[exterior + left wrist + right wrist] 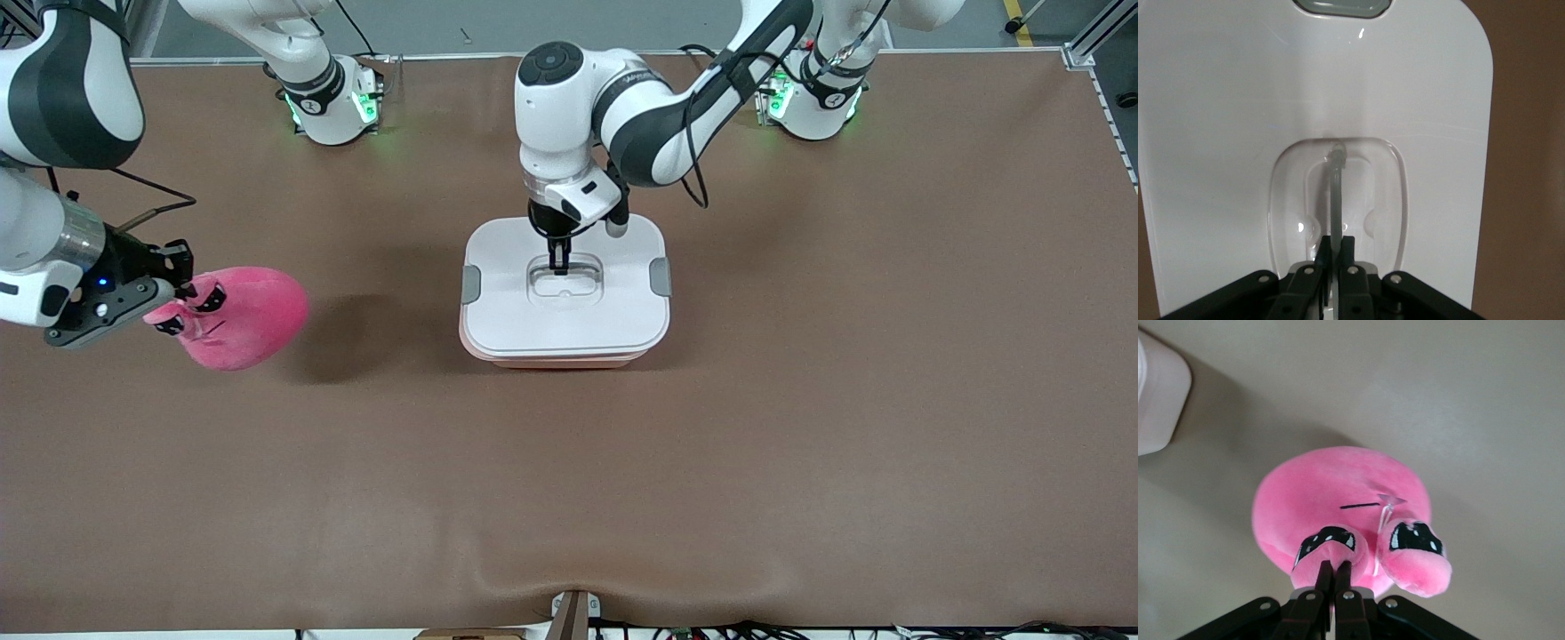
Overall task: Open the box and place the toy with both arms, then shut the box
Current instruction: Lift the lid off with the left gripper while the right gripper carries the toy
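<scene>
The box (564,348) stands at the table's middle, a pale pink tub under a white lid (498,293) with two grey side clips (660,276). My left gripper (559,264) is down in the lid's recessed centre, shut on the clear handle (1336,193), which stands upright between its fingers. The lid (1225,120) fills the left wrist view. My right gripper (171,308) is shut on a nub of the pink plush toy (242,317) and holds it in the air over the table toward the right arm's end. In the right wrist view the toy (1338,497) hangs with its black eye marks showing.
The brown table cover (800,427) spreads wide round the box. Both arm bases (333,102) stand along the table edge farthest from the front camera. A corner of the box (1158,393) shows in the right wrist view.
</scene>
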Available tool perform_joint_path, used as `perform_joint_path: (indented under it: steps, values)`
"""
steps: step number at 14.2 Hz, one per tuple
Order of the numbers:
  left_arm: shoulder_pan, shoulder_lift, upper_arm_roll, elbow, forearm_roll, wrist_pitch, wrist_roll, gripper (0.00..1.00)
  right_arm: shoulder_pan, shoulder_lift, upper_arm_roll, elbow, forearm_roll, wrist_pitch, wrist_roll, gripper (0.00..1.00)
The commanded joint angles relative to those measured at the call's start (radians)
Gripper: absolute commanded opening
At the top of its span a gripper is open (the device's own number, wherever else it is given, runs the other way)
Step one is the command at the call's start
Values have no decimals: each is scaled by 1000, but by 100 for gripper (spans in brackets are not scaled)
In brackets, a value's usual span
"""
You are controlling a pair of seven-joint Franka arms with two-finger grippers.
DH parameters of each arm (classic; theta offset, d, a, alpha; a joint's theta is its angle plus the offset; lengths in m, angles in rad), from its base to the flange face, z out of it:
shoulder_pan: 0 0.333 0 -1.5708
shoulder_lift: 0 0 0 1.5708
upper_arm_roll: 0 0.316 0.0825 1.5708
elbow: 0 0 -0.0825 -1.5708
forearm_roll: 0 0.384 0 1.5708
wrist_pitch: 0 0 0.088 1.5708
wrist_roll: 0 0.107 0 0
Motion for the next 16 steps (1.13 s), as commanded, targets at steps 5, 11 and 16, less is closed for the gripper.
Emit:
perform_joint_path:
  steps: [5, 11, 16]
  values:
    - [103, -125, -8, -2, -89, -119, 217, 0, 125, -12, 0, 36, 14, -40, -45, 0]
    - [257, -217, -8, -2, -224, -208, 531, 0, 298, -9, 0, 85, 35, -44, -109, 0]
    - [396, -296, -6, -2, -324, -311, 781, 0, 470, -12, 0, 110, 41, -40, -109, 0]
